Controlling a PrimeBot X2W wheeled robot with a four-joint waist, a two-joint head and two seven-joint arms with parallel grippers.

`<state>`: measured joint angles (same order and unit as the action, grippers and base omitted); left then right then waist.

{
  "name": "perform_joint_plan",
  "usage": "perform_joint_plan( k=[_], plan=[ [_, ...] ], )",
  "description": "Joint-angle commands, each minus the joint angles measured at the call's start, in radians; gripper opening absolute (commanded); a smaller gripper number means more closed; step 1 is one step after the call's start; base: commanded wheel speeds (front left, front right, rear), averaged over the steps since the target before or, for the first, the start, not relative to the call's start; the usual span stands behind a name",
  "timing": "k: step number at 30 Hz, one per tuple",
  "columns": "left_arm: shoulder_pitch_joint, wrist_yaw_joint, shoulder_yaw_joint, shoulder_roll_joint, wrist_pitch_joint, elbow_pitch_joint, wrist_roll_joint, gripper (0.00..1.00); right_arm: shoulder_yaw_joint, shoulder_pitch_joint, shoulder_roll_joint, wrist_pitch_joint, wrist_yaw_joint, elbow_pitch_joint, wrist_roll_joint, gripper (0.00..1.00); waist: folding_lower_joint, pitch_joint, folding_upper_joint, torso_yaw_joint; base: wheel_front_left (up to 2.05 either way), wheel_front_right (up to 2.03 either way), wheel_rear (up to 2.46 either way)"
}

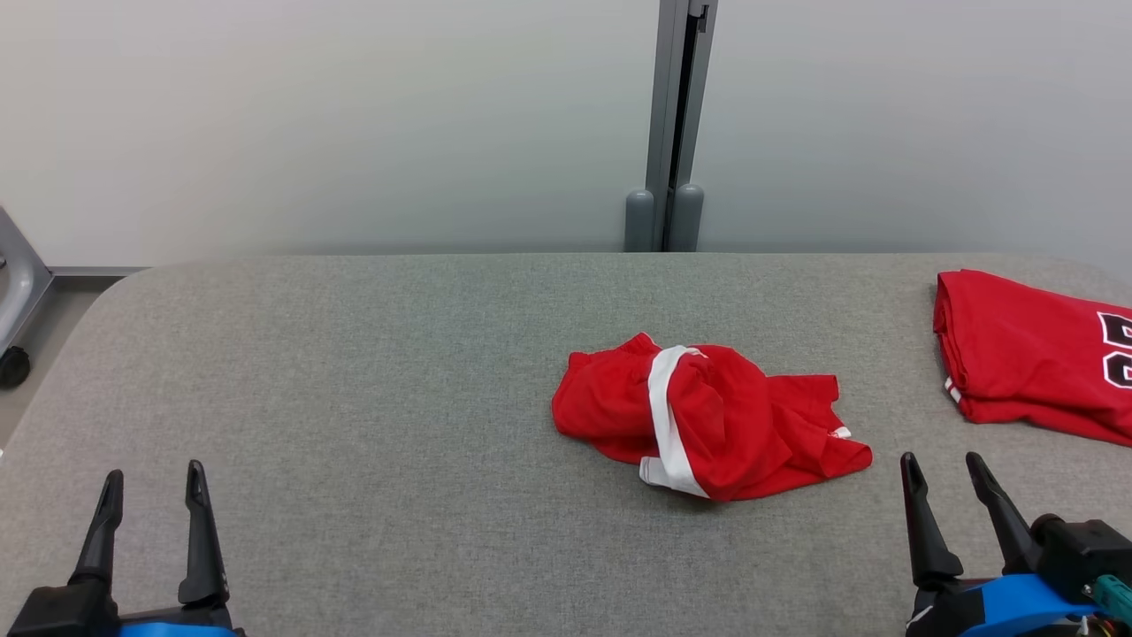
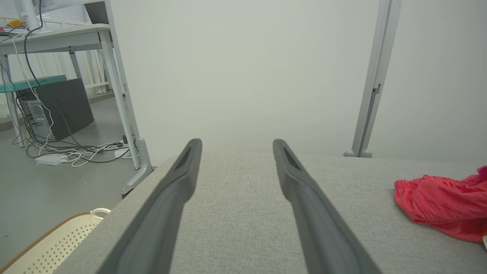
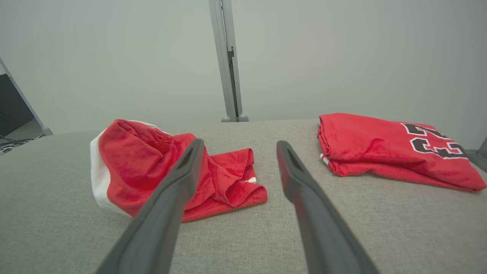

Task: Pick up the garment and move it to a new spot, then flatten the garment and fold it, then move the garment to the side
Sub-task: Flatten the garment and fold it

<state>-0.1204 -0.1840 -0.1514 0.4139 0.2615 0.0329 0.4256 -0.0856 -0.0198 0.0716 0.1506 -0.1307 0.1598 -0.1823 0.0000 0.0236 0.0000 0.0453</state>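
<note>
Red shorts (image 1: pixel 707 416) lie crumpled in a heap on the grey counter (image 1: pixel 354 372), left of the folded red jersey (image 1: pixel 1026 354) and well apart from it. Right fingers (image 1: pixel 924 522) spread wide and empty, near the jersey on the robot's side of it. Left fingers (image 1: pixel 199 540) likewise apart and empty, far to the jersey's left, beyond the shorts.

Nothing gripped, so the step in hand looks like the first pick-up. The right fingers are the closer pair. Best to come down on a raised fold at the heap's crest, pinch few layers, lift until no hem drags, then set down further left of the jersey, where bare counter leaves room to spread.

Shorts: bright red, mesh-like cloth; broad white band curving across the middle; gathered elastic waist on the side away from the jersey; a flat tail of cloth trailing towards the jersey. Limp, likely to unroll when lifted
</note>
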Motion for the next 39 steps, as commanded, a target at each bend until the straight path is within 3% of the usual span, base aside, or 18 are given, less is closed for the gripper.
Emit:
perform_joint_plan(
  k=[1,12,39],
  plan=[
    [-0.007,0.002,-0.007,-0.002,0.003,-0.005,0.002,1.00,-0.001,-0.018,-0.003,-0.006,0.000,-0.009,0.003,1.00,0.0000,0.003,0.0000,-0.001,0.00,0.00,0.00],
    [-0.009,0.033,-0.026,0.004,0.004,-0.013,0.015,1.00,0.005,-0.037,-0.011,-0.042,0.000,-0.029,-0.002,1.00,0.0000,0.012,0.0000,-0.011,0.00,0.00,0.00],
    [-0.009,0.009,-0.033,0.021,-0.002,-0.016,0.014,1.00,0.023,-0.029,-0.017,-0.054,0.000,-0.022,-0.006,1.00,0.0000,0.013,0.0000,-0.015,0.00,0.00,0.00]
  ],
)
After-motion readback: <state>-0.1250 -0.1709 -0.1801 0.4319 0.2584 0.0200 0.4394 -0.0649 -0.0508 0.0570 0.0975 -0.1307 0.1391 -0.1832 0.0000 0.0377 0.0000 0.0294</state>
